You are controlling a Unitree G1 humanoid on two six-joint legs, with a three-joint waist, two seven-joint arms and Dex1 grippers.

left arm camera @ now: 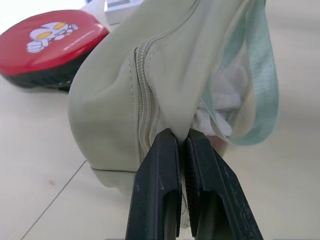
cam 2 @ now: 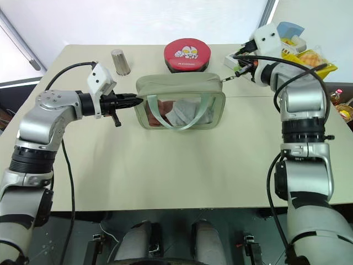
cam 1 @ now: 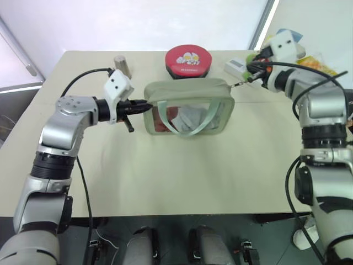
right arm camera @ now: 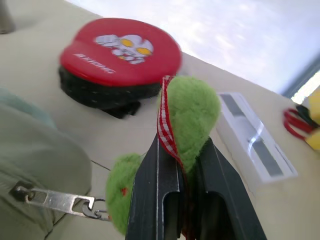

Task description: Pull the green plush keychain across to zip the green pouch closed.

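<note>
The pale green pouch [cam 1: 187,88] stands upright in the middle of the table, its mint strap hanging down the clear front. My left gripper [cam 1: 144,106] is shut on the fabric at the pouch's left end [left arm camera: 125,100], beside the zipper teeth. My right gripper [right arm camera: 182,150] is shut on the green plush keychain [right arm camera: 192,112], a fuzzy lime charm with a red-and-white checked ribbon. It holds the charm just past the pouch's right end [cam 2: 242,69]. The metal zipper pull [right arm camera: 55,200] stretches taut from the pouch's corner to the charm.
A round red case [cam 1: 188,62] lies behind the pouch. A metal cup [cam 1: 122,65] stands at the back left and a white box [cam 1: 236,67] at the back right. Snack packs [cam 2: 309,58] and red scissors [right arm camera: 295,122] lie at the far right.
</note>
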